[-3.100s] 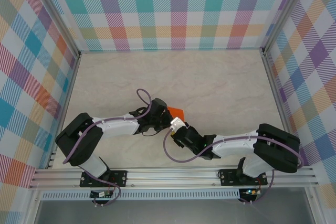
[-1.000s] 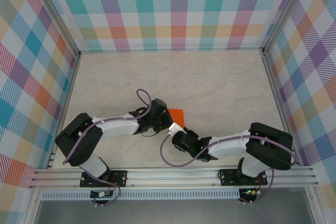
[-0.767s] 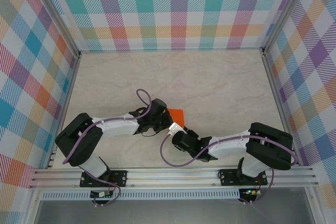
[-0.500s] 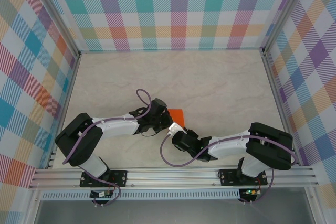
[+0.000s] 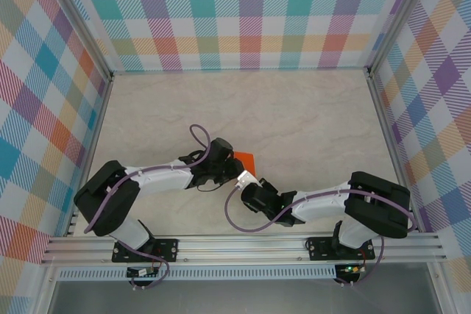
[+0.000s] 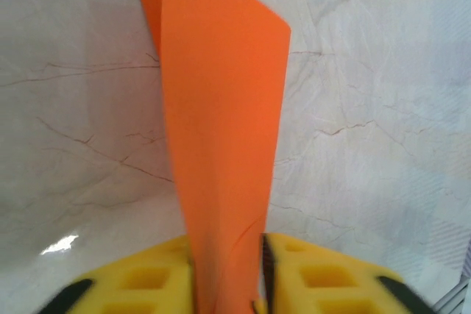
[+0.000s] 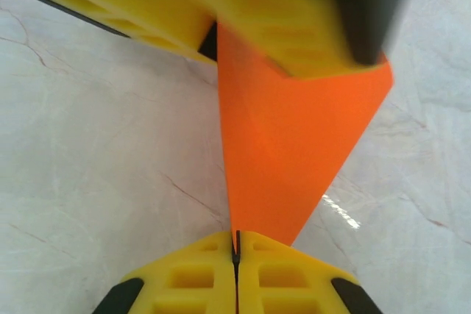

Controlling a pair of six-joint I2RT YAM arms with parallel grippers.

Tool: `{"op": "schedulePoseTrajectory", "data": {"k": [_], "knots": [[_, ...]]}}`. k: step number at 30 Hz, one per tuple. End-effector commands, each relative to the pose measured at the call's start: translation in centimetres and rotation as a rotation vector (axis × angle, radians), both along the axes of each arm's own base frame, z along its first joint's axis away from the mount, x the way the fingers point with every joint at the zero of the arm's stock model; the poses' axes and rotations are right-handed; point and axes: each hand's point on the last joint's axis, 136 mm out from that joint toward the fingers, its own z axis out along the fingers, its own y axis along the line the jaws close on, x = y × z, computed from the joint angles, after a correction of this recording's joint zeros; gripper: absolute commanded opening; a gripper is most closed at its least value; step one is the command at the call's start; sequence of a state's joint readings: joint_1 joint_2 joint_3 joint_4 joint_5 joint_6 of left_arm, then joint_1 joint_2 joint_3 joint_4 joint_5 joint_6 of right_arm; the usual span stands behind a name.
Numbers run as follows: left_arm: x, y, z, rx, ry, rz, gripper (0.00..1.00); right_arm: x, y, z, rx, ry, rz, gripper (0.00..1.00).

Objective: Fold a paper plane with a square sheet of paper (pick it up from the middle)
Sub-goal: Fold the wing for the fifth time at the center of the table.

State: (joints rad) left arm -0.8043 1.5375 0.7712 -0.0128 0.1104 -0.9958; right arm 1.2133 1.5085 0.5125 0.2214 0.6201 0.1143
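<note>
1. The table [image 5: 309, 108] is a pale, marble-patterned top, closed in by checked walls [image 5: 250, 12] on 3 sides.

2. My left arm [image 5: 158, 176] and my right arm [image 5: 324, 204] both reach inward. They meet near the middle of the table, toward its near edge.

3. My left gripper [image 6: 227, 249] has its 2 yellow pads [image 6: 331, 284] standing apart. The orange paper [image 6: 221, 123] runs up through the gap between them. I cannot tell whether either pad presses on it.

4. My right gripper [image 7: 236, 244] is fully closed, with its 2 pads [image 7: 191, 277] meeting along 1 thin seam. The lower point of the paper [image 7: 287, 152] is pinched in that seam.

5. The paper is folded and stands on edge above the table, spanning from one gripper to the other. In the overhead view it [image 5: 247, 158] shows as a small orange patch, just beyond the point where my 2 wrists meet.
</note>
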Motion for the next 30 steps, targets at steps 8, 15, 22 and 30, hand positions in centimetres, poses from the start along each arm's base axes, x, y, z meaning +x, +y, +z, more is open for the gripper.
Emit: {"op": "schedulePoseTrajectory", "data": {"k": [8,15,22,30], "knots": [[-0.2,5.2,3.6,0.096,-0.102,0.116,0.59,-0.6,1.5,1.0,0.280,0.205,0.021,0.04],[-0.8,7.2,4.5,0.106,-0.134,0.165,0.62,-0.9,1.7,0.1,0.343,0.308,0.022,0.04],[-1.1,6.9,4.1,0.088,-0.119,0.158,0.63,-0.2,1.1,-0.7,0.442,0.398,-0.076,0.05],[-1.0,6.2,3.7,0.066,-0.105,0.145,0.64,0.2,0.1,-1.6,0.535,0.513,-0.185,0.06]]}}
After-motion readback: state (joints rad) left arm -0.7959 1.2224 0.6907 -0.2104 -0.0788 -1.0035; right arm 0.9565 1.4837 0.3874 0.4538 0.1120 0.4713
